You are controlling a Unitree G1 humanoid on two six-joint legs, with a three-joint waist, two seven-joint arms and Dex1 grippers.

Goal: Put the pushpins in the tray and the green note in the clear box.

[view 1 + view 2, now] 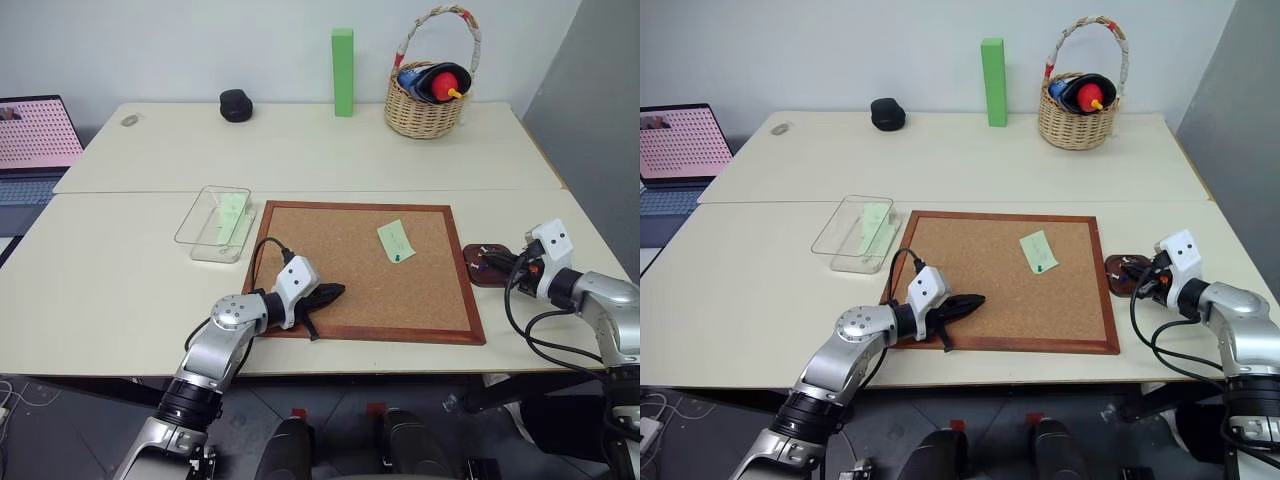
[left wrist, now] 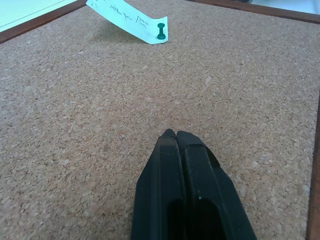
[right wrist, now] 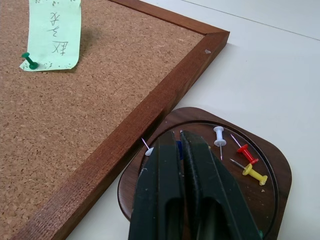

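A pale green note (image 1: 395,240) lies on the corkboard (image 1: 350,280), held by one small green pushpin (image 2: 161,31) at its near corner. Right of the board sits the dark brown tray (image 3: 270,200) with white (image 3: 219,134), red (image 3: 245,151) and yellow (image 3: 252,173) pins in it. My right gripper (image 3: 177,136) hangs just over the tray, empty and starting to open, with a small blue pushpin (image 3: 178,146) lying by its tips. My left gripper (image 1: 330,293) rests shut and empty on the board's near left part. The clear box (image 1: 200,238) stands left of the board with a green slip (image 1: 232,212) inside.
At the back of the table stand a tall green block (image 1: 343,72), a wicker basket (image 1: 428,105) and a small black object (image 1: 236,105). A laptop (image 1: 35,140) sits at the far left. The table's right edge runs close to the tray.
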